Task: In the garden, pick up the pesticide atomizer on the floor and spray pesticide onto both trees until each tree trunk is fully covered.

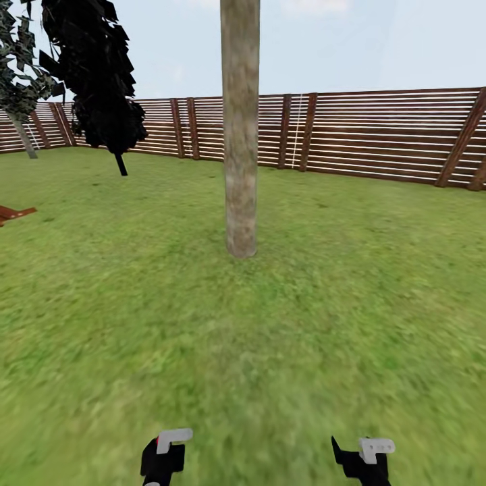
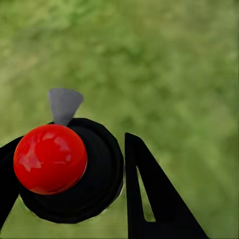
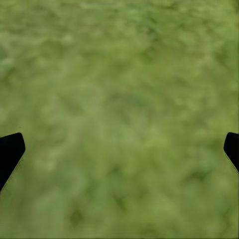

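On the far left, a second tree (image 1: 20, 94) is standing by the wooden fence (image 1: 378, 135), with a dark bush (image 1: 101, 74) beside it. Our left claw (image 2: 74, 169) is hanging low over the grass (image 1: 304, 324), and it is squeezing the spray bottle (image 2: 74, 172) between its fingers. We are seeing the bottle's red knob (image 2: 50, 158) and its little grey nozzle (image 2: 63, 105) poking forward. In the middle, the tree trunk (image 1: 240, 135) is standing straight ahead of us, well apart from both claws. No white spray is showing on it yet. On the right, our right claw (image 3: 119, 149) is holding nothing, with its fingers wide apart over bare grass.

We are thinking the spray could miss. The nozzle is pointing forward over the grass, and the trunk is looking too far away. If we are spraying from one side, the back of the trunk could stay bare. The bottle could also slip if the squeeze is loose.
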Tool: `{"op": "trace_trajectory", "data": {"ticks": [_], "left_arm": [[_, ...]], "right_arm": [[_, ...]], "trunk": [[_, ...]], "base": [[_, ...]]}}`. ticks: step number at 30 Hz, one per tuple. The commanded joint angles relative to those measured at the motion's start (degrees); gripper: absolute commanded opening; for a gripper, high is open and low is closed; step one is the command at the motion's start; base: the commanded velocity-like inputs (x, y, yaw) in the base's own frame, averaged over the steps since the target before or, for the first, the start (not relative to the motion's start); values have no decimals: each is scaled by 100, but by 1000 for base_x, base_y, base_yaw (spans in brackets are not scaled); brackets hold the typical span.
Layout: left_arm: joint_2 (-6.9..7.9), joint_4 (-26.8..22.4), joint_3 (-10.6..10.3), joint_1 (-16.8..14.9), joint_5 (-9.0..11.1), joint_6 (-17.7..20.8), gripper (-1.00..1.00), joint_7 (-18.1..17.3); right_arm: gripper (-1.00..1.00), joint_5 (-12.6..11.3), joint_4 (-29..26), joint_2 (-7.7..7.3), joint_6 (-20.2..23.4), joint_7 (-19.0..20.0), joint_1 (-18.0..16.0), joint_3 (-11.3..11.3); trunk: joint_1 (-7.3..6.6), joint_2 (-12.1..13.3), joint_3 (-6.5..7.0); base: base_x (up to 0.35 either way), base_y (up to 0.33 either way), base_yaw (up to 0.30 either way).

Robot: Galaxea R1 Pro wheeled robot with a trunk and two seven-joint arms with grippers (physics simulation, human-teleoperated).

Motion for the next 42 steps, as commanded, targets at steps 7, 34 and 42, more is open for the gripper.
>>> {"op": "trace_trajectory", "data": {"ticks": [7,34,42], "left_arm": [[0,-2,-1,0,-2,1,-100,1],[2,2,-1,0,-2,9,-100,2],[0,-2,-1,0,-2,9,-100,-2]], "right_arm": [[100,0,1,0,0,0,0,0],[100,0,0,0,0,0,0,0],[100,0,0,0,0,0,0,0]], "trunk": [[0,0,0],[0,0,0],[0,0,0]], "base": [[339,0,0],[339,0,0],[339,0,0]]}}
